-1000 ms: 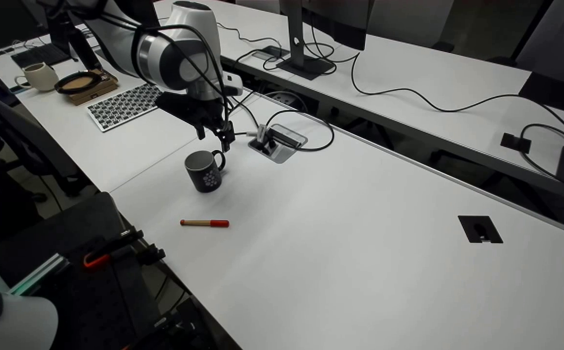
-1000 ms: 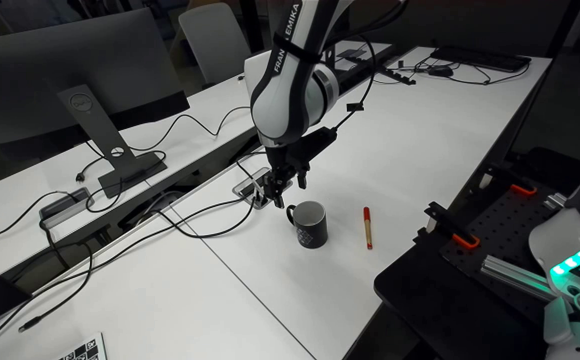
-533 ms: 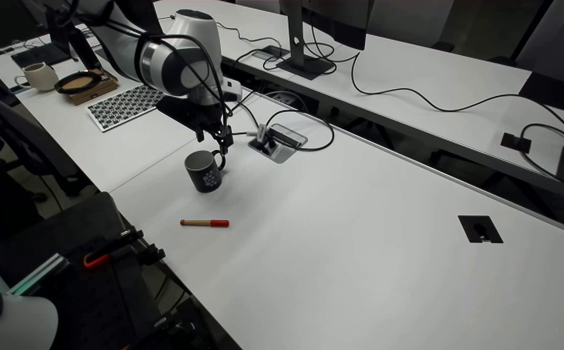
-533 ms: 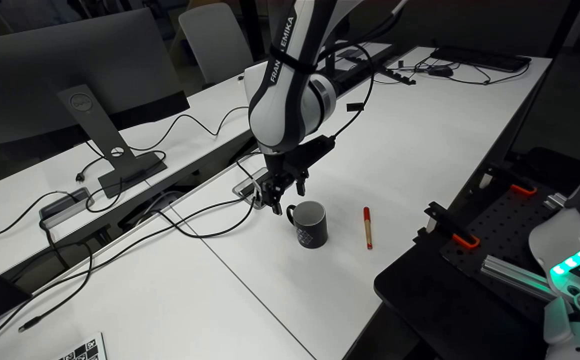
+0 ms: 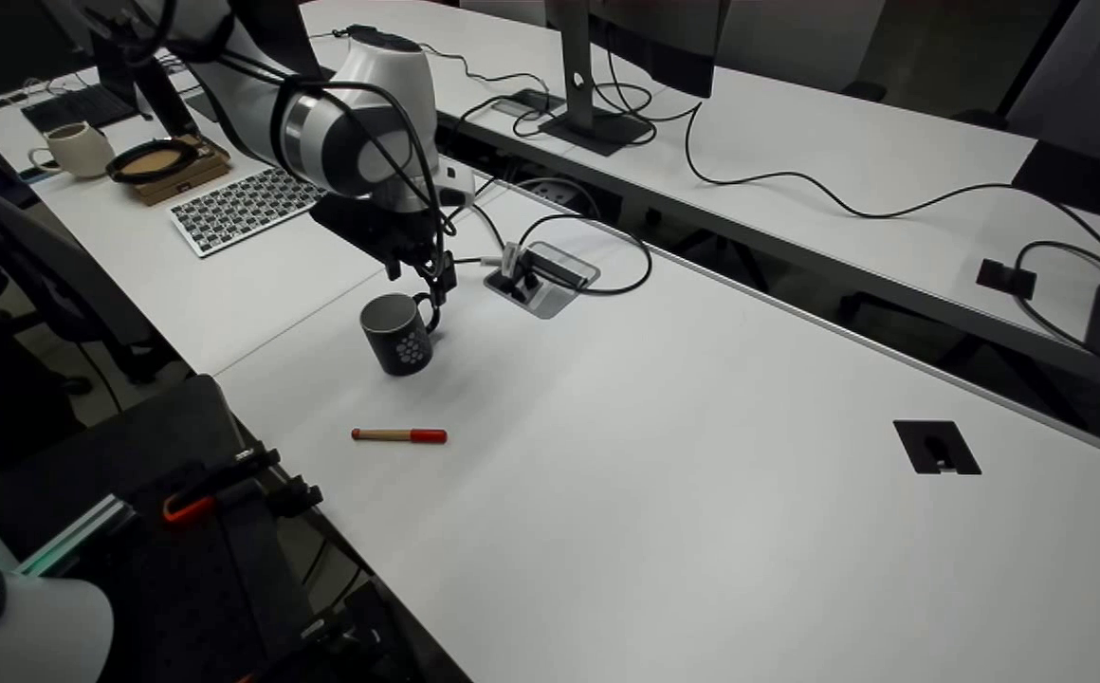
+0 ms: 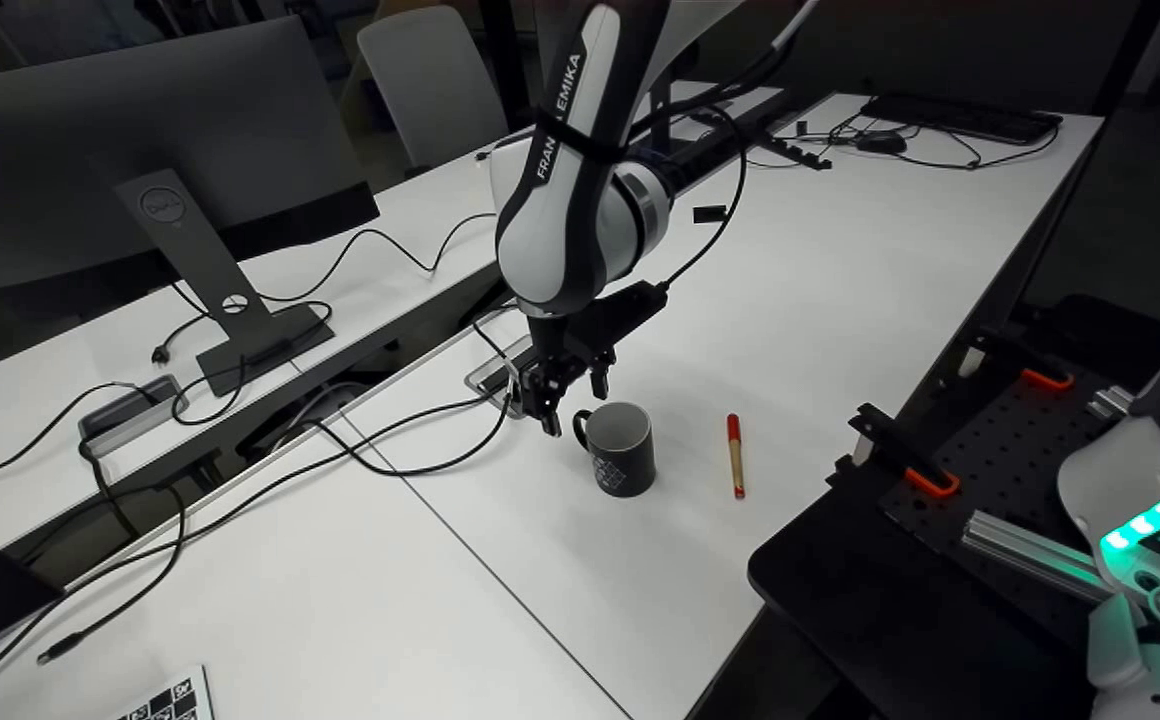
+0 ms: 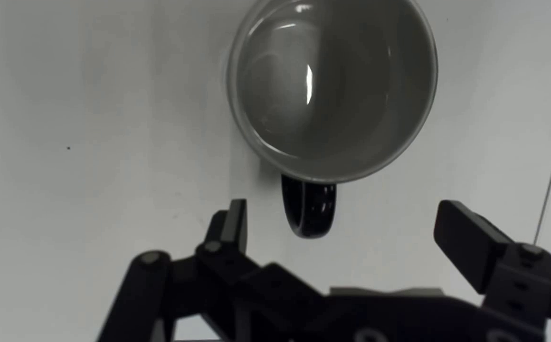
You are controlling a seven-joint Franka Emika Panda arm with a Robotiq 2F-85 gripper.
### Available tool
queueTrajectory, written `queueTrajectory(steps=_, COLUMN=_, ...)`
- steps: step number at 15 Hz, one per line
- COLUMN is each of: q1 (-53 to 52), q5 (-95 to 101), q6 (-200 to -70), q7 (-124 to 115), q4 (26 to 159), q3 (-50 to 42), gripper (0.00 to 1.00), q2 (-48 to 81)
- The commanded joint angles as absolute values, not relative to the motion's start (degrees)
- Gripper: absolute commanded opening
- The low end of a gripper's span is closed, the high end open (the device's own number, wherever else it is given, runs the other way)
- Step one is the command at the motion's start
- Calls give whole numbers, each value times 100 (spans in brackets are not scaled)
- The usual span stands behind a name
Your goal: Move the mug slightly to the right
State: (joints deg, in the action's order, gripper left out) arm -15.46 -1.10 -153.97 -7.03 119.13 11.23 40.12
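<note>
The mug (image 5: 398, 334) is dark with a grey inside and a pale pattern on its side. It stands upright on the white table in both exterior views (image 6: 621, 452). In the wrist view the mug (image 7: 337, 90) fills the upper middle, its dark loop handle (image 7: 316, 209) pointing down toward my gripper. My gripper (image 7: 342, 209) is open and empty. Its fingers are spread wide on either side of the handle, which lies nearer the left finger. In both exterior views my gripper (image 5: 416, 284) (image 6: 576, 408) is just above the handle side; contact with the mug does not show.
A red and tan stick (image 5: 400, 435) lies near the mug. A table outlet (image 5: 545, 277) with black cables (image 6: 440, 462) is behind the gripper. A patterned board (image 5: 245, 211), a box with a coiled cable (image 5: 171, 171) and a pale mug (image 5: 79, 150) stand farther along.
My gripper has moved down a little, closer to the mug's handle. It stays open. The mug and the stick have not moved.
</note>
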Motion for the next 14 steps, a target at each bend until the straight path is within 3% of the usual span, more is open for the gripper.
queueTrajectory(steps=1, q1=-1570, q5=-228, q6=-15461, q7=-721, q4=11742, q3=1127, gripper=100, q2=4180)
queueTrajectory(steps=7, q1=-1603, q5=-189, q6=-15441, q7=-772, q4=11740, q3=1041, gripper=100, q2=4207)
queueTrajectory(steps=8, q1=-1608, q5=-182, q6=-15442, q7=-781, q4=11743, q3=1022, gripper=91, q2=4205)
queueTrajectory(steps=9, q1=-1609, q5=-180, q6=-15440, q7=-788, q4=11745, q3=1009, gripper=74, q2=4203)
queueTrajectory(steps=14, q1=-1610, q5=-173, q6=-15413, q7=-813, q4=11721, q3=971, gripper=36, q2=4225)
